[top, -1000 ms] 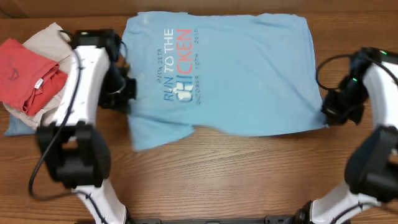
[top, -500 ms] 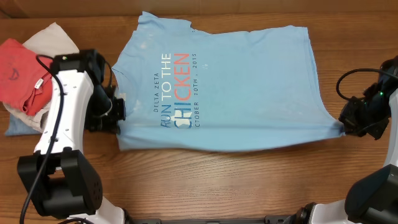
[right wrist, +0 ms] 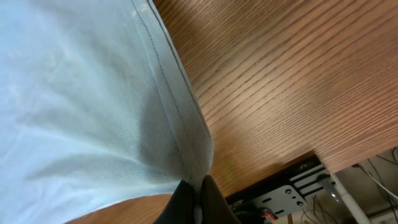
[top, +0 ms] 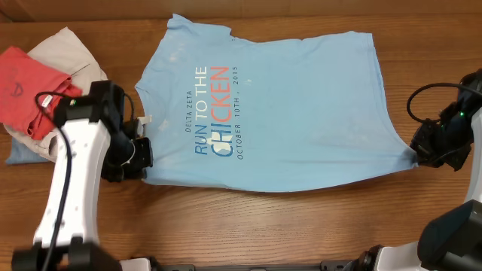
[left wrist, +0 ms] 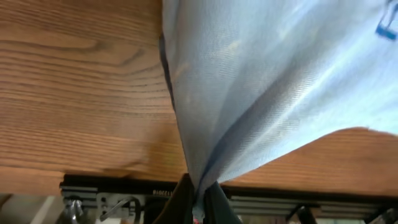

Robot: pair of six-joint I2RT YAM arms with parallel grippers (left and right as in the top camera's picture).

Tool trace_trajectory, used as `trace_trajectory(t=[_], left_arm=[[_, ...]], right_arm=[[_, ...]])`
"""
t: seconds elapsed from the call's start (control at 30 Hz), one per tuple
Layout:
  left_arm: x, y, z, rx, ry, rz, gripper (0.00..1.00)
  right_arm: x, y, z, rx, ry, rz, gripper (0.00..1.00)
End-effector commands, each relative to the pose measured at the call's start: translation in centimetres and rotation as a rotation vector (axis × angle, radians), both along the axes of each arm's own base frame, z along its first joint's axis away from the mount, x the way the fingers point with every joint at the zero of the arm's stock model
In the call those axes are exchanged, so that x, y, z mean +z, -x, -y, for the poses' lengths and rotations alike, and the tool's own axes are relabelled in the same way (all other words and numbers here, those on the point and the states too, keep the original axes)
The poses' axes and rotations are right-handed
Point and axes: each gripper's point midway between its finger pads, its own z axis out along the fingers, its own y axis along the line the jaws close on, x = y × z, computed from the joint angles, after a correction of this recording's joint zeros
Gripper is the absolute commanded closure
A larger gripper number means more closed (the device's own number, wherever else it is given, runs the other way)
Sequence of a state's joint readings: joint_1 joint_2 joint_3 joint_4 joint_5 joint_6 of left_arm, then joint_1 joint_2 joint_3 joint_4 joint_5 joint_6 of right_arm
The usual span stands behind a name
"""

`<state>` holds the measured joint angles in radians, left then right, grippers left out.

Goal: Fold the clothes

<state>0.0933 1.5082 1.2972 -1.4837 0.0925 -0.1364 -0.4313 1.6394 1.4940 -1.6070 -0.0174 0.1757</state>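
Observation:
The light sky-blue T-shirt (top: 286, 105) lies spread across the wooden table, with white and red-orange lettering (top: 215, 113) facing up. My left gripper (top: 141, 159) is shut on the shirt's near left corner. In the left wrist view the blue cloth (left wrist: 261, 81) runs down into the shut jaws (left wrist: 198, 199). My right gripper (top: 419, 150) is shut on the shirt's near right corner. In the right wrist view the hemmed cloth (right wrist: 93, 106) is pinched between the jaws (right wrist: 198, 198).
A pile at the far left holds a red T-shirt (top: 26, 86) on beige cloth (top: 64, 49), with a bit of blue denim (top: 19, 154) under it. The table's front edge with its black rail (left wrist: 112, 190) lies close below both grippers.
Both grippers have drawn the shirt's near edge toward the front of the table. The shirt stayed spread flat. The left arm moved toward the front of the table.

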Motion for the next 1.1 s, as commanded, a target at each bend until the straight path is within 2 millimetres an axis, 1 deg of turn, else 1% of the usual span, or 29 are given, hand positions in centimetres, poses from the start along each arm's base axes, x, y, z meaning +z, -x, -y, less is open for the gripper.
trace_trajectory(t=[0.0, 0.07, 0.27, 0.37, 0.6, 0.83, 0.97, 1.07], left_arm=[[1.2, 1.0, 0.2, 0.066, -0.009, 0.072, 0.96], [1.5, 1.3, 0.2, 0.080, -0.014, 0.099, 0.96], [1.9, 1.7, -0.7, 0.122, -0.070, 0.135, 0.96], [1.9, 1.7, -0.7, 0.122, -0.070, 0.136, 0.96], [1.6, 2.8, -0.6, 0.168, -0.072, 0.088, 0.96], [0.7, 3.7, -0.5, 0.205, -0.075, 0.042, 0.96], [-0.2, 2.9, -0.6, 0.219, -0.075, 0.072, 0.96], [-0.3, 1.6, -0.7, 0.223, -0.075, 0.122, 0.96]], right_arm=[[1.2, 0.7, 0.3, -0.014, 0.040, 0.041, 0.96], [1.1, 1.0, 0.1, -0.015, 0.041, 0.052, 0.96], [-1.1, 2.1, -0.8, -0.019, 0.024, 0.062, 0.96], [-1.6, 2.6, -0.6, -0.046, 0.010, 0.062, 0.96], [-1.1, 3.8, 1.3, -0.160, 0.004, 0.093, 0.96], [-0.9, 3.8, 1.2, -0.170, -0.004, 0.106, 0.96], [-0.8, 3.1, 0.8, -0.155, -0.015, 0.129, 0.96], [-0.8, 2.3, 0.2, -0.114, -0.010, 0.142, 0.96]])
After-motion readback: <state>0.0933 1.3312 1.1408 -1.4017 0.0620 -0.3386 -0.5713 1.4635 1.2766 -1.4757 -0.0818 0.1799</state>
